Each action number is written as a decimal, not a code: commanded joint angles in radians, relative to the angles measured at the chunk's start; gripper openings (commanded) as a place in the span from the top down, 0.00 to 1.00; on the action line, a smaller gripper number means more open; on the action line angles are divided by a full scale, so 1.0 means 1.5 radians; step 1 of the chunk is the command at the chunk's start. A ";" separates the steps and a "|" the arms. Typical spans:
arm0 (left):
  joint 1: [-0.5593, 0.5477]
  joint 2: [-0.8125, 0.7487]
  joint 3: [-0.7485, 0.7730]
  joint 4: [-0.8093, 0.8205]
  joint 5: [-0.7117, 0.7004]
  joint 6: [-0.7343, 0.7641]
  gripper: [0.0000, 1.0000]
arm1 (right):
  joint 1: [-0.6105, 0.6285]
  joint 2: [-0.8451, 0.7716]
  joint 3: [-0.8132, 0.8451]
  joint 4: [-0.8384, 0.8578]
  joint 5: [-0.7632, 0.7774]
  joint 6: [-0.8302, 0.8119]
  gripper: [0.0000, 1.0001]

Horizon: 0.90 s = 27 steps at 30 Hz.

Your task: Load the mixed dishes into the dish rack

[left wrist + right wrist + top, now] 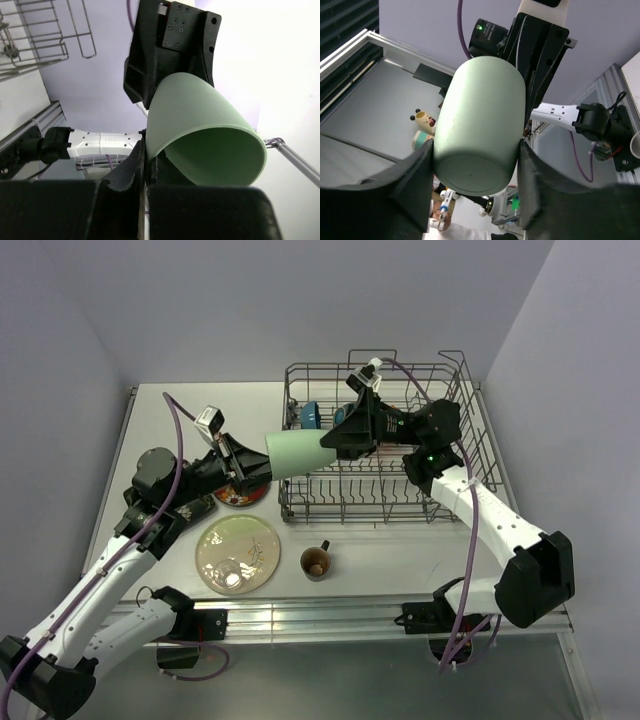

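Note:
A pale green cup [298, 453] hangs in the air on its side, over the left edge of the dish rack [470, 440]. My left gripper [258, 465] is shut on the cup's rim, one finger inside and one outside [145, 165]. My right gripper [335, 440] reaches out from over the rack, and its fingers [415, 185] press both sides of the cup [480, 125] near its base. A blue-inside bowl [310, 415] stands in the rack's far left corner. On the table lie a cream round plate [255, 540] with a clear glass [232, 575] on it, a small brown mug [316, 562] and a red saucer [240, 497].
The rack fills the back right of the white table [390, 555]. The plate, the mug and the saucer sit in front of it and to its left, under and beside the left arm. Grey walls close in the back and both sides.

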 commanded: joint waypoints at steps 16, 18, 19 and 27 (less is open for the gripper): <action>0.047 -0.039 0.158 -0.461 -0.246 0.269 0.01 | -0.220 0.028 0.268 -0.763 0.225 -0.579 1.00; 0.047 -0.022 0.149 -0.463 -0.207 0.292 0.01 | -0.249 0.073 0.340 -0.935 0.333 -0.700 1.00; 0.047 -0.011 0.133 -0.465 -0.187 0.294 0.04 | -0.250 0.090 0.375 -0.981 0.394 -0.734 1.00; 0.037 0.104 0.117 -0.559 -0.110 0.381 0.22 | -0.257 0.288 0.643 -1.174 0.784 -0.874 1.00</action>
